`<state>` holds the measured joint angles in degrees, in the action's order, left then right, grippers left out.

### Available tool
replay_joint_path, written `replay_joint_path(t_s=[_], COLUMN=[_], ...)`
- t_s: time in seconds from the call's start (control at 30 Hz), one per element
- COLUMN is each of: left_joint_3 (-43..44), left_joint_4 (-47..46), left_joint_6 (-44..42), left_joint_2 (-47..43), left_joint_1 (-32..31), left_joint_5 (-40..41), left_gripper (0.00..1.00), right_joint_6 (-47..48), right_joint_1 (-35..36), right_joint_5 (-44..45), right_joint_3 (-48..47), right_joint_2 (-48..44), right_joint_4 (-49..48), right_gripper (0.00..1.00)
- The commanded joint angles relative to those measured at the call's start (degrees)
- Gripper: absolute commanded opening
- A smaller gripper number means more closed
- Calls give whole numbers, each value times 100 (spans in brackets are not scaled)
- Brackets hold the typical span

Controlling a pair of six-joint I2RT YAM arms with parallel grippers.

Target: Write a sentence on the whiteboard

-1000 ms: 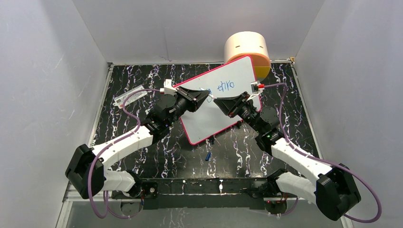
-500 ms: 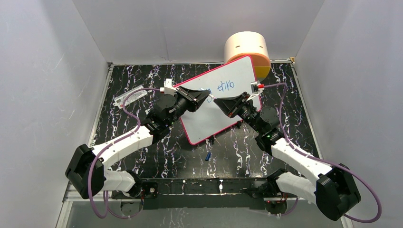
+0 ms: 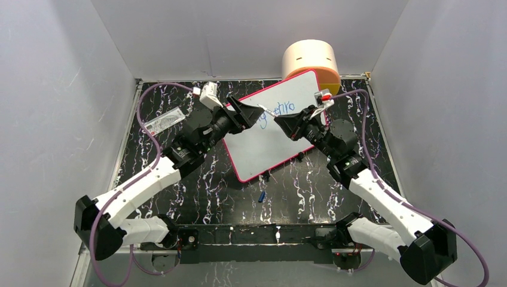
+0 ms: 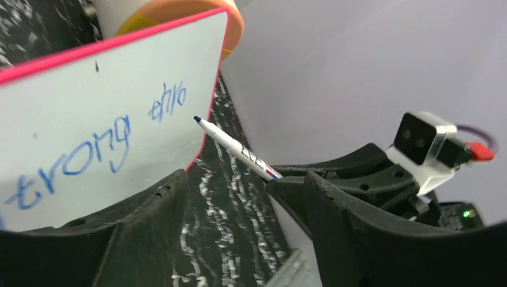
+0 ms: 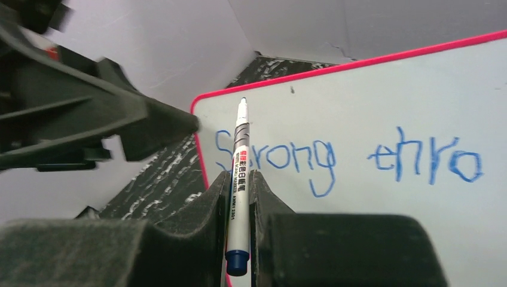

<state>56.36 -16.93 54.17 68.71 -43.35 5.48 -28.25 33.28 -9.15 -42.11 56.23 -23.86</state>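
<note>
The whiteboard (image 3: 263, 152), white with a pink-red frame, lies tilted on the dark marbled table. The sentence (image 5: 335, 158) is blue lettering that reads "Strong thro"; it also shows in the top view as the sentence (image 3: 281, 109). My right gripper (image 5: 239, 176) is shut on a white marker (image 5: 239, 197) with a blue end. The marker's tip points toward my left gripper. In the top view the right gripper (image 3: 281, 121) faces the left gripper (image 3: 257, 115) over the board. My left gripper (image 4: 245, 179) is open and empty, with the marker (image 4: 236, 149) just beyond it.
A round cream and orange container (image 3: 311, 63) stands behind the board's far corner. A small clear packet (image 3: 164, 121) lies at the left. A blue marker cap (image 3: 262, 196) lies on the table near the board's front corner. Grey walls close in on three sides.
My left gripper has opened, let go of the marker and lifted a little. The right gripper has closed on the marker and moved farther up the board.
</note>
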Motion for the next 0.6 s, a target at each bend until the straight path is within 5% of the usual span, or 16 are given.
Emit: replay_joint_path(t_s=[0.0,0.27,0.57], left_joint_3=[570,875,775], left_joint_4=[1298,2997,3024], left_joint_6=[-1731,-2527,-2710], left_joint_2=[-440,-848,-665], left_joint_1=[-8,676,2838], left_joint_5=[324,461,-2337], left_gripper=[70,78,76], right_joint_6=[880,1611,1974], right_joint_1=[-94,-461,-567], right_joint_5=[455,779,1190], right_joint_3=[-576,-942,-1035], right_joint_2=[-139,-125,-263], right_joint_4=[1183,2078,2323], right_gripper=[0,0,0])
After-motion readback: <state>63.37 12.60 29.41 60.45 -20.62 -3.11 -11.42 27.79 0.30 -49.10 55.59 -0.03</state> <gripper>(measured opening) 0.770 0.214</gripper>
